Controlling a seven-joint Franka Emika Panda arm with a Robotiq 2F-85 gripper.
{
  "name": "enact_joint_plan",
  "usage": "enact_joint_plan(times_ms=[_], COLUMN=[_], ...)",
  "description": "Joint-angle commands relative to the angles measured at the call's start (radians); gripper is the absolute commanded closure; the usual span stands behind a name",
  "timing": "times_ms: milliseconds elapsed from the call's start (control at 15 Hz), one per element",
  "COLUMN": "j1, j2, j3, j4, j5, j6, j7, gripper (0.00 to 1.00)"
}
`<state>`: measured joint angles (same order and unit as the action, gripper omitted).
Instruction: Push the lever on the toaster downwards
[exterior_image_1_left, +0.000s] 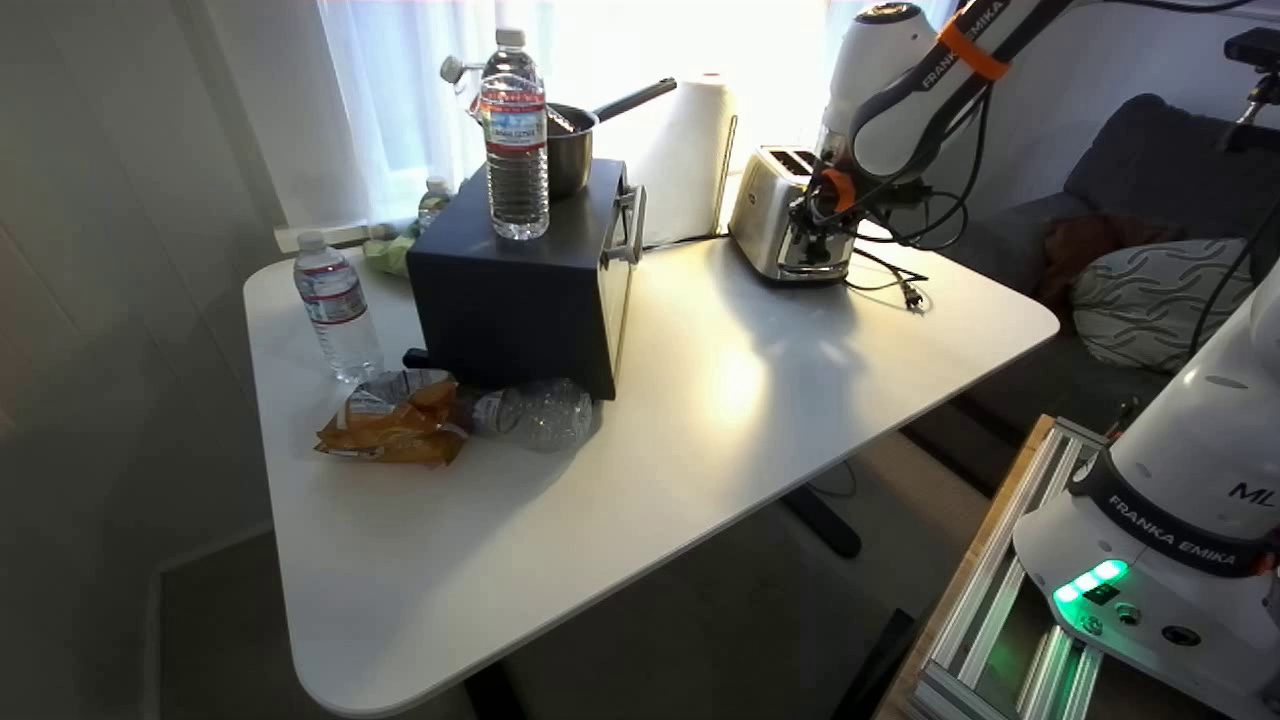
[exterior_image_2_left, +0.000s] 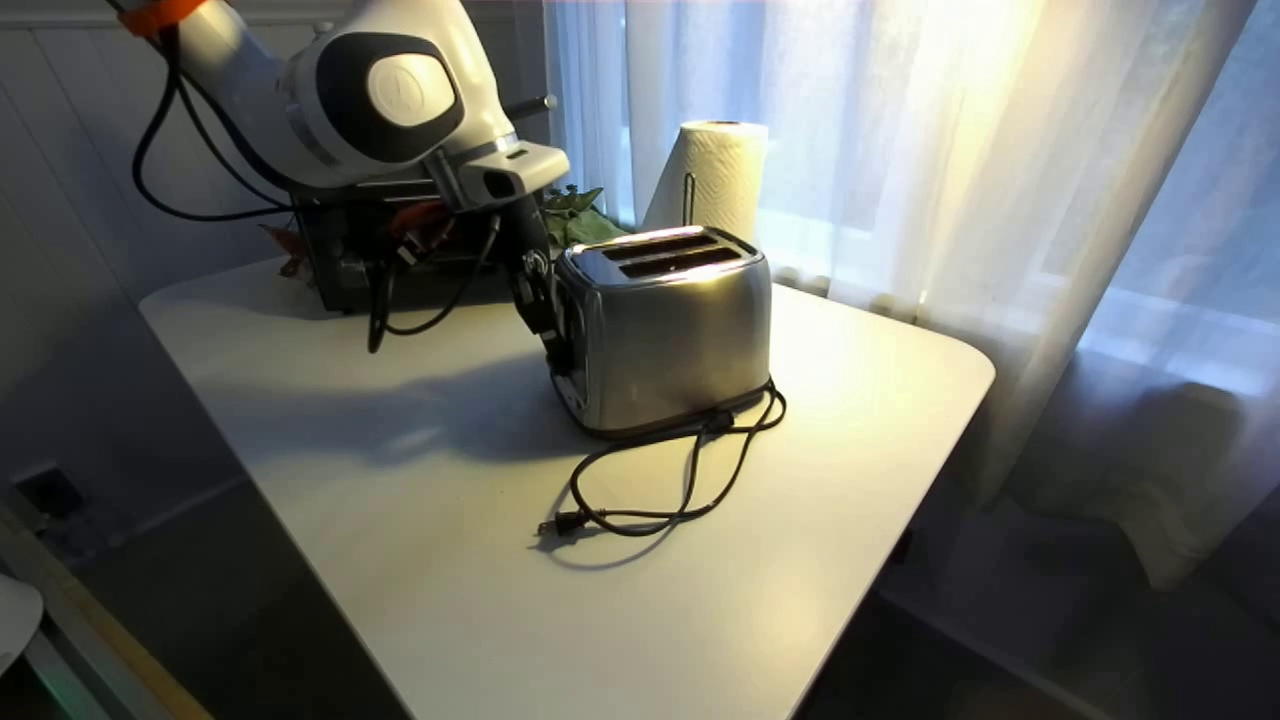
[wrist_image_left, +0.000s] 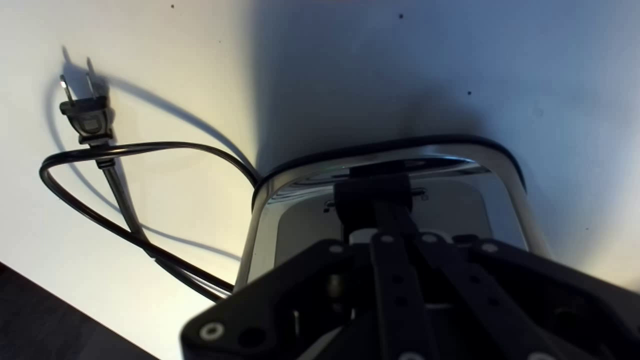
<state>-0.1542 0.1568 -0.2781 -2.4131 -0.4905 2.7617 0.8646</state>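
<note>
A two-slot toaster of brushed and polished metal (exterior_image_2_left: 680, 345) stands upright on a white table with rounded corners (exterior_image_1_left: 680, 480), on the side toward the pale, sheer curtain (exterior_image_2_left: 850, 150). The black, jointed end effector (wrist_image_left: 373, 195) of the white robot arm (exterior_image_2_left: 410, 95) points down at the toaster's end face; in the wrist view its fingers are drawn together at the tips, in front of a flat grey panel (wrist_image_left: 300, 225) framed in shiny metal. The fingers cover the lever's place on that panel, so whether they touch or hold it cannot be told. A thin black power cord (wrist_image_left: 121, 200) lies in loose loops beside the toaster, ending in a black two-pronged plug (wrist_image_left: 90, 117). A white paper towel roll (exterior_image_2_left: 725, 180) stands upright behind the toaster. Well apart, a dark grey box-shaped appliance (exterior_image_1_left: 510, 310) bears an upright clear water bottle with a red-banded label (exterior_image_1_left: 517, 210) and a metal saucepan (exterior_image_1_left: 570, 165). Near the appliance are another upright clear bottle (exterior_image_1_left: 345, 330), a crumpled orange snack bag (exterior_image_1_left: 400, 425) and a clear plastic bottle lying on its side (exterior_image_1_left: 550, 415).
</note>
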Motion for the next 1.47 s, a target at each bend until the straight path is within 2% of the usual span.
enact_joint_plan(times_ms=[0,400,933,1133,1400], j1=[-0.006,0.000,0.054,0.063,0.082], j2=[0.117,0.127,0.017,-0.007,-0.041], j3=[-0.002,-0.013,-0.077,-0.077,-0.102], j4=[0.019,0.030,-0.020,-0.042,-0.061], j5=[0.088,0.165,-0.004,-0.045,-0.197], j6=[0.064,0.057,0.068,0.059,0.081], j7=[-0.072,-0.149,-0.003,0.024,0.140], gripper=[1.00,1.00,1.00,1.00,1.00])
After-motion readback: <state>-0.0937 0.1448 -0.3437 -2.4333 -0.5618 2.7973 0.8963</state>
